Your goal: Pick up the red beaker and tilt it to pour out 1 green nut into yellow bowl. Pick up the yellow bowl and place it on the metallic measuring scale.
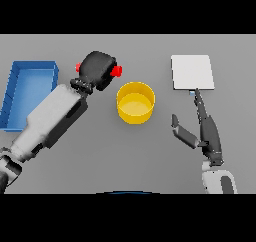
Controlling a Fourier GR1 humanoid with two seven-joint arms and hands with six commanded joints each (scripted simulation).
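Bin (pixel 17 93) first, blue and open-topped, at the far left of the grey table (pixel 100 156). Just right of it the left arm reaches up from the lower left, and its left hand (pixel 97 70) is clenched around the red beaker (pixel 116 71), which sits well hidden inside the dark grip (only two red bits poke out, one on each side of the hand). The beaker is held up beside the upper left rim of the yellow bowl (pixel 135 103), which stands on the table near the middle; I cannot see any nut in it. Farther right lies the scale (pixel 192 72), a pale flat plate, well apart from the bowl. Below it the right hand (pixel 202 128) rests released, fingers straight and pointing up toward the scale's near edge, thumb spread to the left, holding nothing.
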